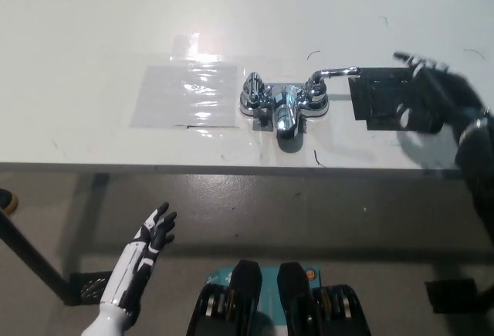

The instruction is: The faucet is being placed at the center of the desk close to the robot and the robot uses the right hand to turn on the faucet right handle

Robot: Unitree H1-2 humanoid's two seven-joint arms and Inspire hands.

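Black right hand point(434, 93) hovers near the faucet handle point(337, 72).

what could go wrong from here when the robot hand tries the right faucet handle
The black right robot hand is open above the black tape patch, apart from the chrome right lever; its spread fingers may slide past it. The lever points at the hand, so a push could shift the chrome faucet, which sits near the front edge of the white desk.

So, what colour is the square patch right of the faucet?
The patch is black; head view.
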